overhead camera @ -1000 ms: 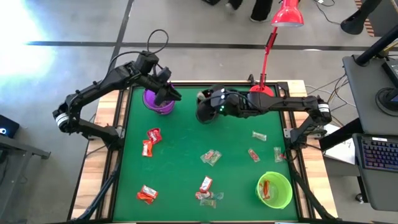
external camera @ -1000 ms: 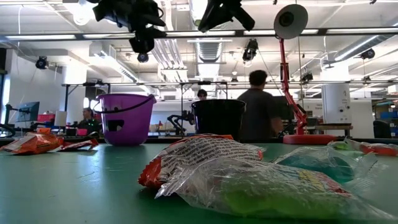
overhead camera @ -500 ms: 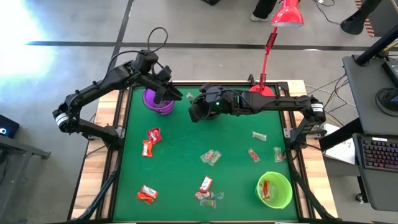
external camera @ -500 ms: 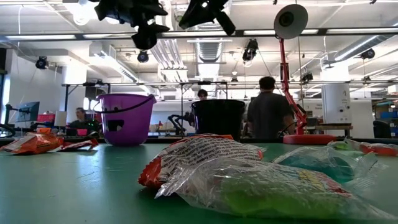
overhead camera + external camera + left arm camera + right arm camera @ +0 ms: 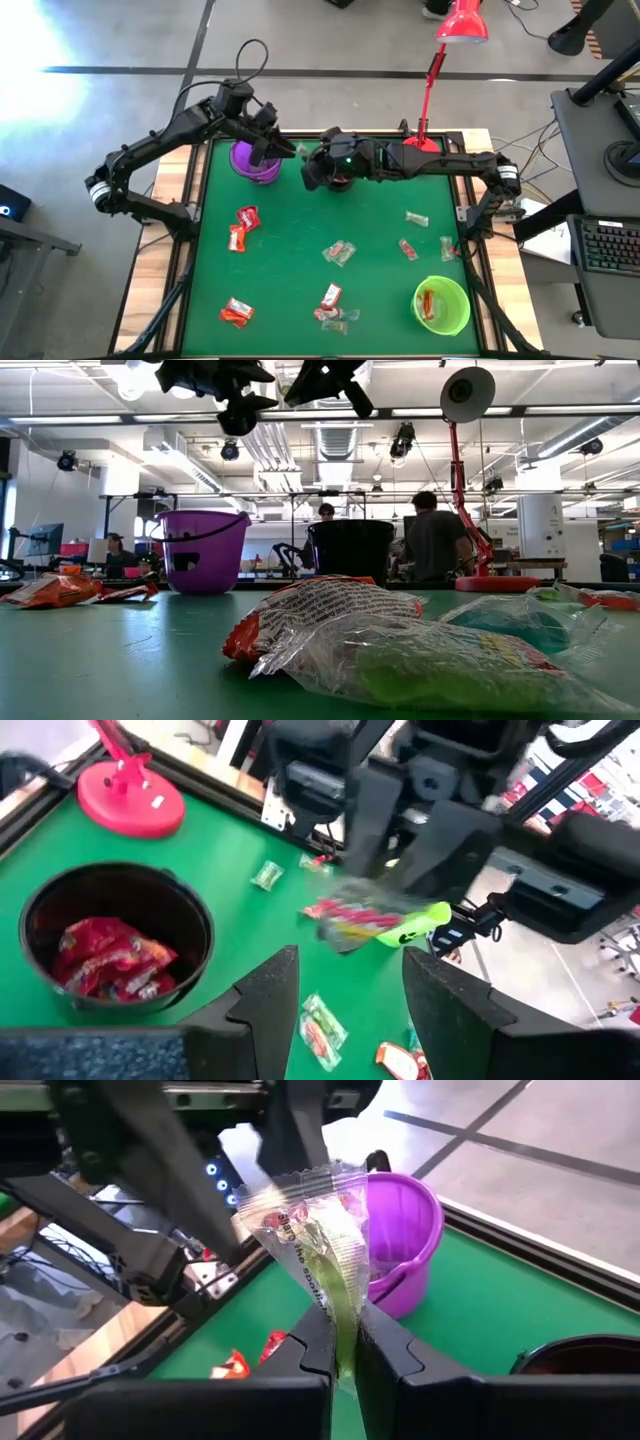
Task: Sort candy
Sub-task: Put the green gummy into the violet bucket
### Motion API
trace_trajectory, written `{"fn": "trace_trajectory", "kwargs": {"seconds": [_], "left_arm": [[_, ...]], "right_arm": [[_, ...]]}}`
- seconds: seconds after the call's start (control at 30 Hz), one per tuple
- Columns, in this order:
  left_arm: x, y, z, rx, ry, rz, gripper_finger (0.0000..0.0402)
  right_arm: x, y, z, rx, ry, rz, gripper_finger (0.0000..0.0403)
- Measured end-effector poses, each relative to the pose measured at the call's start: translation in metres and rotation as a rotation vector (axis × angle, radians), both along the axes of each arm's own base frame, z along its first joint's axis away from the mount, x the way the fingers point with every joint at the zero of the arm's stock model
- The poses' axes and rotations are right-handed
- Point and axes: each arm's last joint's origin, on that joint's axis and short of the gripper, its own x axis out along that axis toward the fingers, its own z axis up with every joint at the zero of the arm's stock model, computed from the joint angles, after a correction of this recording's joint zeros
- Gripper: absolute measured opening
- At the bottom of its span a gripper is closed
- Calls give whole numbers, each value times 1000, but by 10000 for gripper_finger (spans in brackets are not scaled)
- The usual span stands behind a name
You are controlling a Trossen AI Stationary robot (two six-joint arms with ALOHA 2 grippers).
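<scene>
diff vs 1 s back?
The right gripper, shut on a clear green candy, has swung from over the black cup toward the purple cup. The left gripper, above the purple cup, has opened, nothing in it. Cups and loose table candy unchanged.

Purple cup (image 5: 254, 162), black cup (image 5: 118, 935), green tabletop (image 5: 300, 250), red lamp (image 5: 440, 70).
</scene>
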Motion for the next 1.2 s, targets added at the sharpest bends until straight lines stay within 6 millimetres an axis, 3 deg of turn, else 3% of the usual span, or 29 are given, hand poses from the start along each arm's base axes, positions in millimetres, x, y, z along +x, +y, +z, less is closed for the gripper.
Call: {"fn": "trace_trajectory", "kwargs": {"seconds": [0.27,0.7,0.83,1.07,1.2], "left_arm": [[6,-5,3,51,-23,13,162],[24,7,-6,70,-51,32,153],[24,7,-5,80,-60,32,119],[23,6,-5,115,-66,12,19],[23,6,-4,124,-69,10,11]], "right_arm": [[-1,-5,0,0,-1,-11,13],[-1,-4,0,-3,3,-1,13],[-1,-4,0,-15,9,8,13],[-1,-4,0,-18,9,6,13],[-1,-5,0,-22,8,0,13]]}}
